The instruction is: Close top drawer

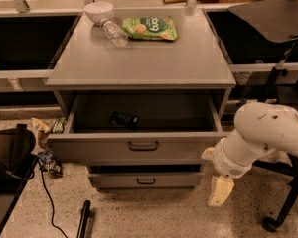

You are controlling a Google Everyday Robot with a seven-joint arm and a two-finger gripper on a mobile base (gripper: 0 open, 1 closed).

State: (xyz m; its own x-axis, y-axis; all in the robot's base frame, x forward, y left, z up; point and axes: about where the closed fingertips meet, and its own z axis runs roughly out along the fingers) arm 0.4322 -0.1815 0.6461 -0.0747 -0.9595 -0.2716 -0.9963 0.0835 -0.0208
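One gripper [220, 191], cream-coloured at the end of the white arm [268, 133], hangs low over the speckled floor [154, 214], pointing down. It is open, and nothing shows in its hold. Just to its left and slightly higher is the right end of the top drawer [89, 148], which stands partly pulled out of the grey cabinet [139, 63]. The gripper is close beside that corner; contact cannot be made out. The small dark bar handle [143, 146] sits at the centre of the drawer front, well left of the gripper. Inside the drawer, further back and up from the gripper, lies a dark flat packet [124, 119]. Level with the gripper and to its left, a shallower lower drawer [145, 181] juts out a little. Far above, on the cabinet top, are a white bowl [99, 11], a clear plastic bottle [113, 32] on its side touching the bowl, and a green snack bag [150, 28] just beside the bottle.
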